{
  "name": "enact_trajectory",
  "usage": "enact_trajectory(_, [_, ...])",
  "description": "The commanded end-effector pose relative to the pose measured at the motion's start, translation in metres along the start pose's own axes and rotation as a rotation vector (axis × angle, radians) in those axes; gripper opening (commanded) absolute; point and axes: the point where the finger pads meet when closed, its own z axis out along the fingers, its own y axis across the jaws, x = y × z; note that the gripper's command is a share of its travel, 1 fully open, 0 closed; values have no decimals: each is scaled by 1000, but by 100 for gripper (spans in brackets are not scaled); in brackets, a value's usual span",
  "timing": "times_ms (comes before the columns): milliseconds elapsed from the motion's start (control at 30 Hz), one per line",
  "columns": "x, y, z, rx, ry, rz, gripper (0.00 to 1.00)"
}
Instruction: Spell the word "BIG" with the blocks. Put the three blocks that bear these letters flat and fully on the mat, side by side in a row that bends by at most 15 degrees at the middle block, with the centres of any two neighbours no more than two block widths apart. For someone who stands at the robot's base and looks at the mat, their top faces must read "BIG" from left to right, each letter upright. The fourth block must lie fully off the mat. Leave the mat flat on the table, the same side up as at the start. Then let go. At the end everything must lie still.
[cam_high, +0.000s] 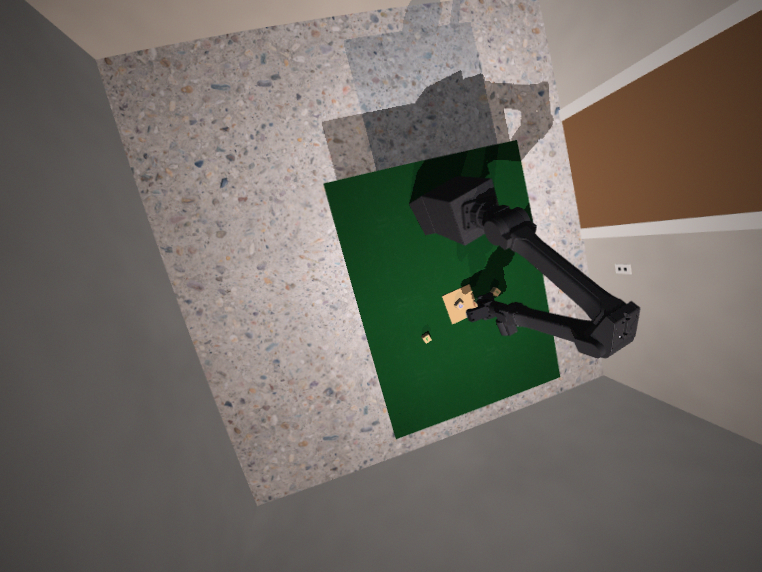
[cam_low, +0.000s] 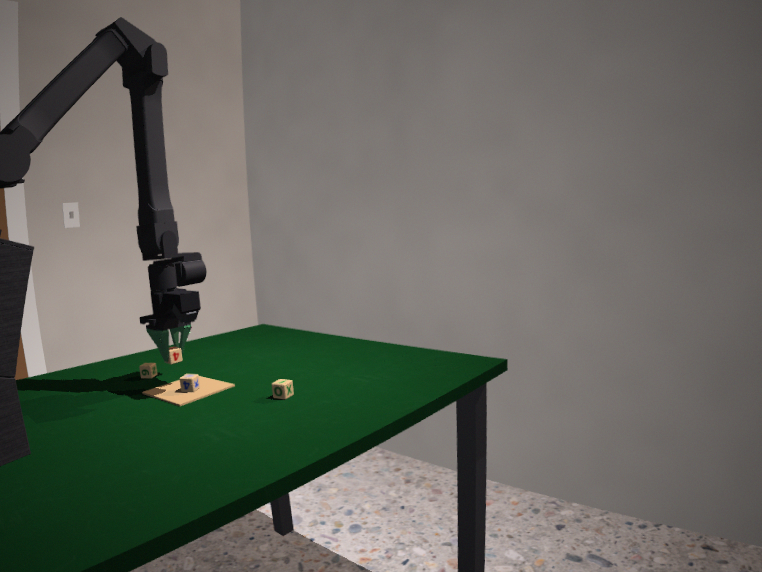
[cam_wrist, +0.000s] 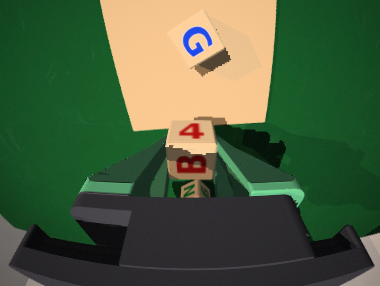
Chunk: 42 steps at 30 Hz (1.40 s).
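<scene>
Hanging over the table (cam_high: 381, 277) (cam_low: 369, 381) (cam_wrist: 50, 75), the gripper (cam_high: 475, 301) (cam_low: 174, 354) (cam_wrist: 191, 141) has its green fingers clamped on the red-lettered block (cam_low: 175, 355) (cam_wrist: 191, 150), which is lifted clear of the tabletop. One of its faces shows a red 4, upside down in the exterior view, and the face next to it carries a red B, lying on its side in the wrist view (partly shaded, though easy enough to read).

The pale tan mat (cam_high: 452, 314) (cam_low: 212, 387) (cam_wrist: 145, 90) lies flat on the green surface. On it sits the blue-lettered block (cam_high: 459, 303) (cam_low: 189, 382) (cam_wrist: 196, 42), G uppermost, turned askew to the mat's edges. It is the only block resting there.

In the exterior view, a green-lettered block (cam_high: 496, 291) (cam_low: 148, 370) (cam_wrist: 194, 190) stands on the table off the far left side of the mat; the wrist view catches it between the fingers, below the held block, with a green N on one face. Another green-marked block (cam_high: 426, 337) (cam_low: 282, 389) stands to the right of the mat in the exterior view, well apart from it, with an O and an X on its sides. The black arm (cam_high: 557, 264) (cam_low: 147, 153) reaches down from above, its last links close to vertical there.
</scene>
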Motion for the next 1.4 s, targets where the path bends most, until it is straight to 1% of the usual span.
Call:
enact_trajectory(0, [2,0,22,0,-4,0,27])
enact_trajectory(167, [4,-1,41,1,-4,-3,27])
enact_trajectory(233, [4,-1,41,1,-4,-3,27])
enact_trajectory(400, [2,-1,50,1,-5,0,27])
enact_trajectory(567, [1,-6,51,14,-7,0,27])
enact_trajectory(1367, [1,-7,51,15,-7,0,27])
